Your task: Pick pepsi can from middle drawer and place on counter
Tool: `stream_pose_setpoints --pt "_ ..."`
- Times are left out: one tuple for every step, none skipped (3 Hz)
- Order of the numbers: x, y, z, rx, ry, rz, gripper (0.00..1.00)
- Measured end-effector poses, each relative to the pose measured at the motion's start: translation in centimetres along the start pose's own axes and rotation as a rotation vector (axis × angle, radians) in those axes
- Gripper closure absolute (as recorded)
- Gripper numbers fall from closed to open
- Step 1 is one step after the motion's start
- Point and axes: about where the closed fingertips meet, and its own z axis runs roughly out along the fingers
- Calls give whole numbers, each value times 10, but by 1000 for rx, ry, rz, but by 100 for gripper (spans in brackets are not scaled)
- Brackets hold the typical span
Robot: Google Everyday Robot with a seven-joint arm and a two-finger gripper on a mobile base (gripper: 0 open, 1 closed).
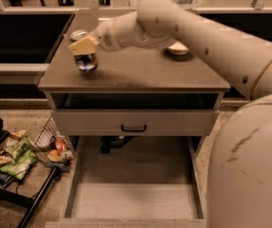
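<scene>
The pepsi can point(86, 61), dark blue with a silver top, is at the left part of the counter point(140, 70), at or just above its surface. My gripper point(83, 46) reaches in from the right and is shut on the can, with a yellowish finger point(82, 45) across its upper side. The middle drawer point(131, 201) is pulled out below, and its pale floor is bare.
A cream bowl point(178, 48) sits on the counter's back right, partly behind my arm. A closed drawer front with a black handle point(133, 127) lies under the counter. A wire basket of snack packs point(22, 153) stands on the floor at left. My body point(250, 175) fills the lower right.
</scene>
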Motion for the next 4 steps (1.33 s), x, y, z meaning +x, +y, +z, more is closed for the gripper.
stream_pose_setpoints --pt "2 -36 -20 45 35 14 100" --pt "38 -58 -27 55 67 76 100" --pt "50 -63 -30 54 77 101 100" --pt "43 -63 -32 54 77 101 82"
